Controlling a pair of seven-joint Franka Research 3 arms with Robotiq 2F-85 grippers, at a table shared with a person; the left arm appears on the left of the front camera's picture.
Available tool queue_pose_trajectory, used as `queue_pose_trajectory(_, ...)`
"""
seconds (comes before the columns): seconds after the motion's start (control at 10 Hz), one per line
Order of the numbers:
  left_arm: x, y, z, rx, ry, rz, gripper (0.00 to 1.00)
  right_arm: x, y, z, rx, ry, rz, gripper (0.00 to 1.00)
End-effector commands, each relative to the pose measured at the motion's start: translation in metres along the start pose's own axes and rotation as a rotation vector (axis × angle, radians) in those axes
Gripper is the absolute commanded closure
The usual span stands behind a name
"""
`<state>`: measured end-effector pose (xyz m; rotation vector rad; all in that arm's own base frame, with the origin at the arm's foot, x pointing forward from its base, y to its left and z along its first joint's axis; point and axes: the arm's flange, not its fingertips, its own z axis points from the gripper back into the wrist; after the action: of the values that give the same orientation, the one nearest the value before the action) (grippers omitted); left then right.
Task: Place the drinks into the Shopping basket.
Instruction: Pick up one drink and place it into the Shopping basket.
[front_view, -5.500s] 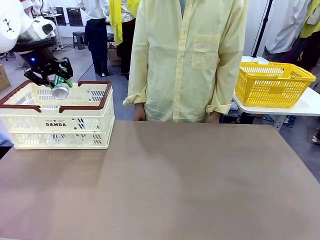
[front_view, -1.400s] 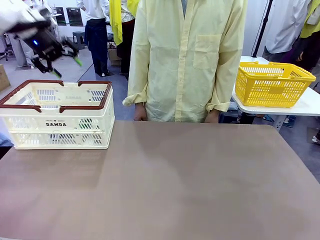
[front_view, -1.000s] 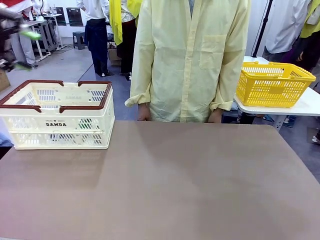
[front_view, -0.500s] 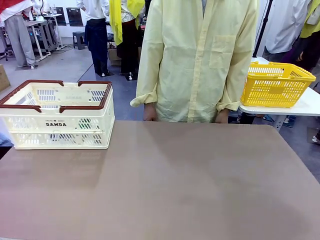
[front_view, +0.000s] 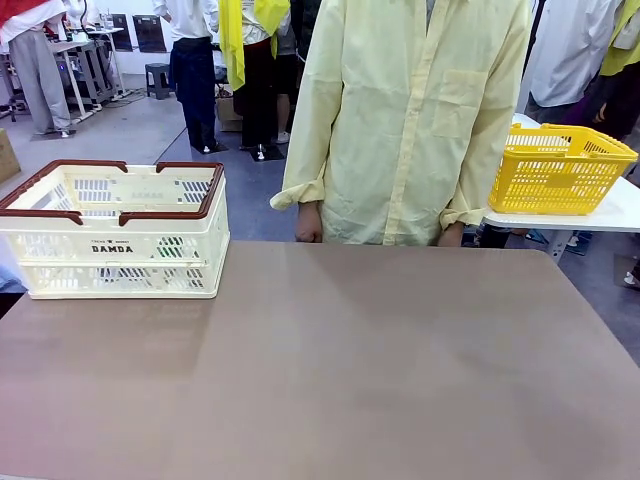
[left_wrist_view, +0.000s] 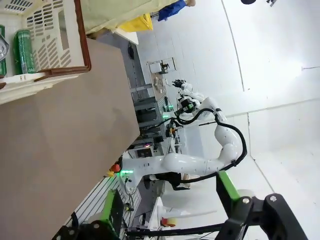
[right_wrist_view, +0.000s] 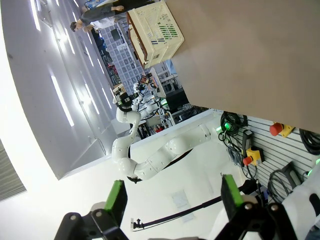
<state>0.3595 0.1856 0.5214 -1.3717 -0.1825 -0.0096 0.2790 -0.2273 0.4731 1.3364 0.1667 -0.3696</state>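
The cream-white Shopping basket (front_view: 112, 232) with dark red-brown rim handles stands at the table's left far side. In the left wrist view one corner of the basket (left_wrist_view: 47, 35) shows at the top left, and a green drink can (left_wrist_view: 24, 50) lies inside it beside the silver top of another can (left_wrist_view: 2, 49). My left gripper (left_wrist_view: 170, 200) is open, well away from the basket, with nothing between its green pads. My right gripper (right_wrist_view: 173, 195) is open and holds nothing, far from the basket (right_wrist_view: 155, 30).
A person in a pale yellow shirt (front_view: 410, 120) stands at the table's far edge, hands hanging down. A yellow mesh basket (front_view: 558, 168) sits on a white side table at the right. The brown tabletop (front_view: 350, 370) lies bare in front of the Shopping basket.
My left gripper let go of a green can over the basket, then rose and left the front view at the upper left. The person has stepped to the right.
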Motion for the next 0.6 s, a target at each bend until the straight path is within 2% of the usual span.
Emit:
queue_pose_trajectory(0.0, -0.003, 0.0049, -0.0074, -0.005, 0.012, 0.012, 0.0, -0.0001, 0.0011, -0.0007, -0.001, -0.008, 0.007, 0.0)
queue_pose_trajectory(0.5, -0.003, 0.0049, -0.0074, -0.005, 0.012, 0.012, 0.0, -0.0001, 0.0011, -0.0007, -0.001, -0.008, 0.007, 0.0)
